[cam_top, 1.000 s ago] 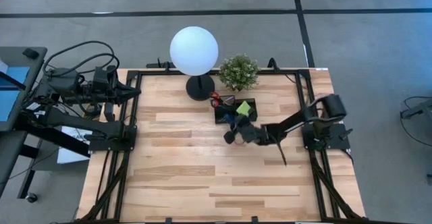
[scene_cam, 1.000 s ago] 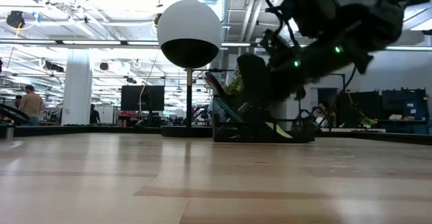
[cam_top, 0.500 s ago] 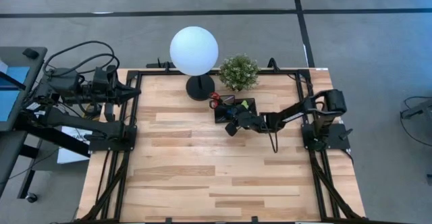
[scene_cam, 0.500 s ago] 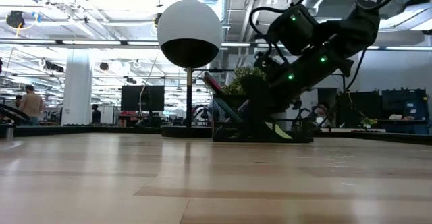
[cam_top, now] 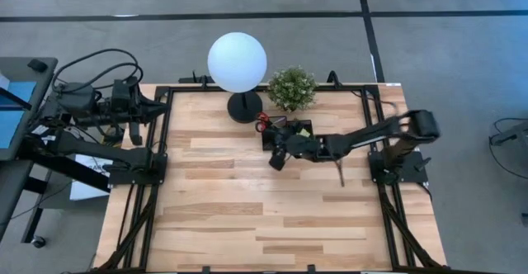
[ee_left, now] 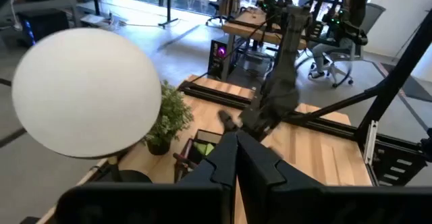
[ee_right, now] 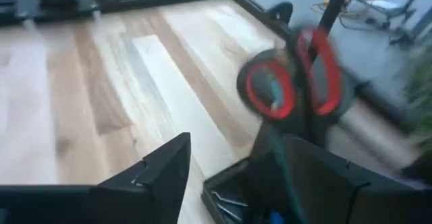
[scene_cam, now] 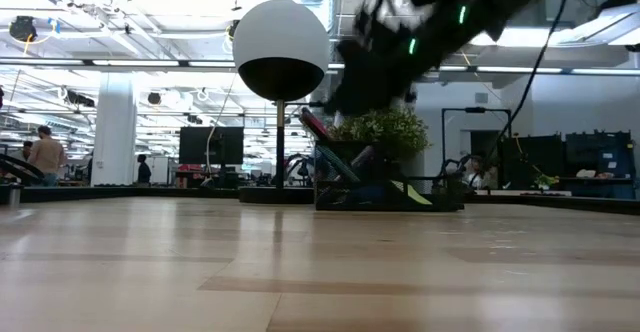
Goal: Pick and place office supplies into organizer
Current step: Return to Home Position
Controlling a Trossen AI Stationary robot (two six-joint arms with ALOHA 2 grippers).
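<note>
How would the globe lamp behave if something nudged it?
Probably top-heavy: the white globe looks wider than its round black base and sits high on a thin stem, so a push up high might tip it. A low push on the base would more likely slide it across the smooth wood table.

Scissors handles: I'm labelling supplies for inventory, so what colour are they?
Red; the scissors handles show best in the right wrist view.

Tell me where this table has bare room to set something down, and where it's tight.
The table is bare across its whole near half, and on the left side between the left gripper and the lamp base. Crowded: the far middle, where lamp base, plant, organizer and right gripper cluster.
</note>
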